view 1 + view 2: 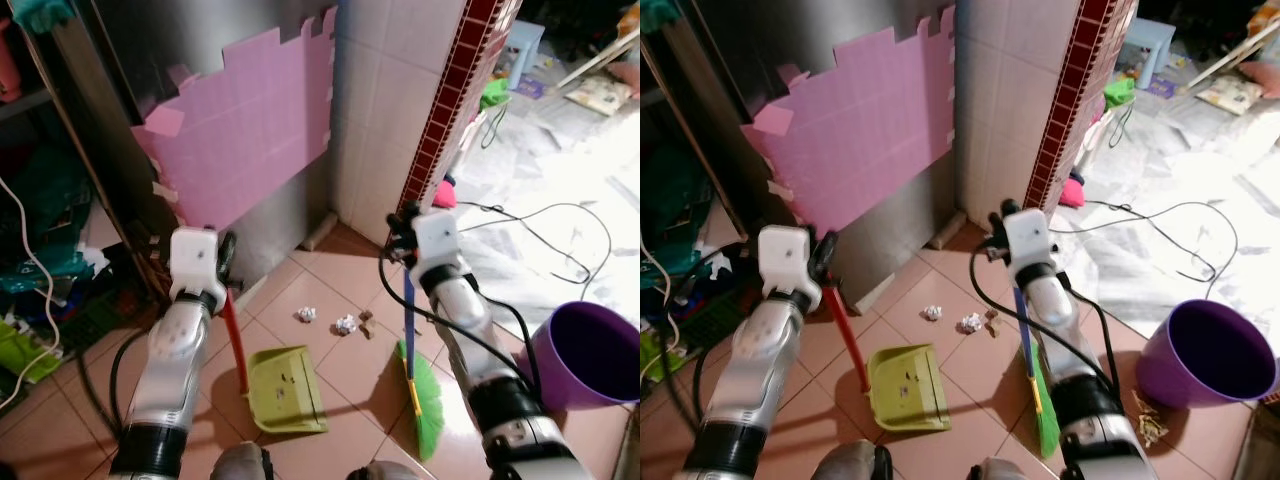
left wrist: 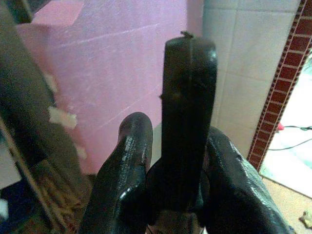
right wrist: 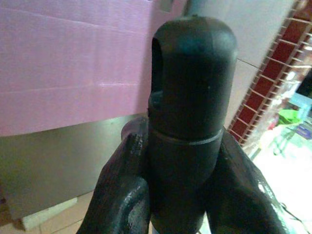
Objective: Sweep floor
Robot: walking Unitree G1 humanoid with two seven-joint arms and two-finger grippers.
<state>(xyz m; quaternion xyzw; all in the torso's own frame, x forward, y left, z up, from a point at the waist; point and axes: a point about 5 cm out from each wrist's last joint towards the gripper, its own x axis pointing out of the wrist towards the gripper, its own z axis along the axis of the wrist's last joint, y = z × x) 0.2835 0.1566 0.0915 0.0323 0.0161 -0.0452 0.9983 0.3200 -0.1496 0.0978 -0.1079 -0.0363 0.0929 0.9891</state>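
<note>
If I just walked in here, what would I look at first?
Probably the big pink panel leaning on the wall straight ahead. Next, the robot's tools: its left end effector grips the red handle of a green dustpan resting on the tiles, and its right end effector grips a broom with green bristles. Between them lie crumpled paper bits, and a purple bucket stands at the robot's right.

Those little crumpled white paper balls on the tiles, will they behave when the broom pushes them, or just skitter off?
The paper balls look loosely crumpled, so probably very light; a firm stroke from the broom could flick them past the dustpan. Their lumpy shape suggests tumbling rather than rolling straight. The glossy tile floor likely offers little grip, so gentle strokes seem wiser.
</note>
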